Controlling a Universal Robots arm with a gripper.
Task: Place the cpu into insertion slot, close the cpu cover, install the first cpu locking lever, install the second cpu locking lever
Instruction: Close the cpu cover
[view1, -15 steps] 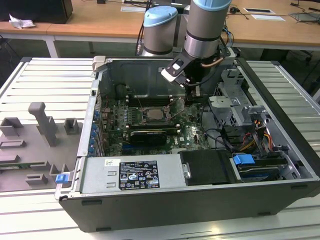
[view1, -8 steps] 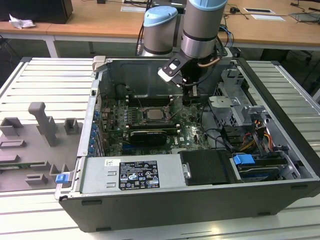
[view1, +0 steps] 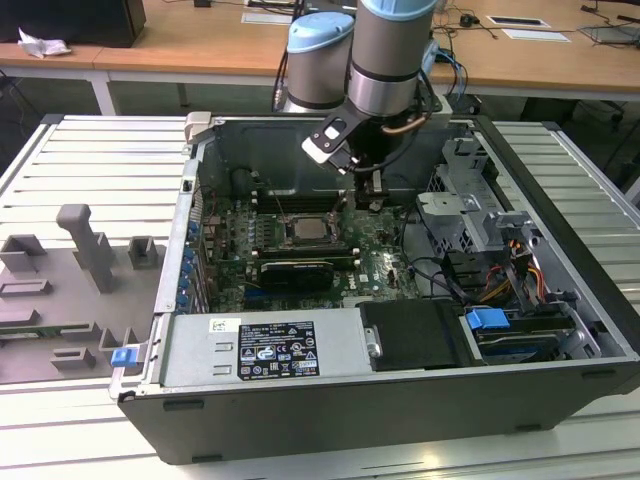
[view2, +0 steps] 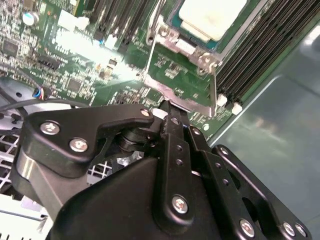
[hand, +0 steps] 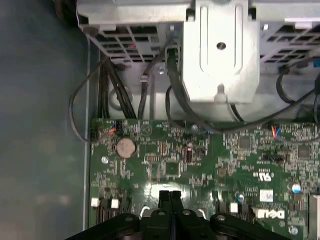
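Though label (view1: 275, 350) illegible, tool (view1: 367, 204) near cpu (view1: 305, 232)

Gripper (hand: 170, 196) fingers pressed together over green motherboard (hand: 225, 167), round coin cell (hand: 126, 147) near board edge, black cables (hand: 173, 85), grey metal cage (hand: 220, 55) beyond

The slatted metal table (view1: 100, 170) carries an open computer case (view1: 300, 425); a grey fixture with upright blocks (view1: 88, 245) lies beside it, toward the exterior view's left.

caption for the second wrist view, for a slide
gripper at the edge of the open cpu cover, cpu in the insertion slot
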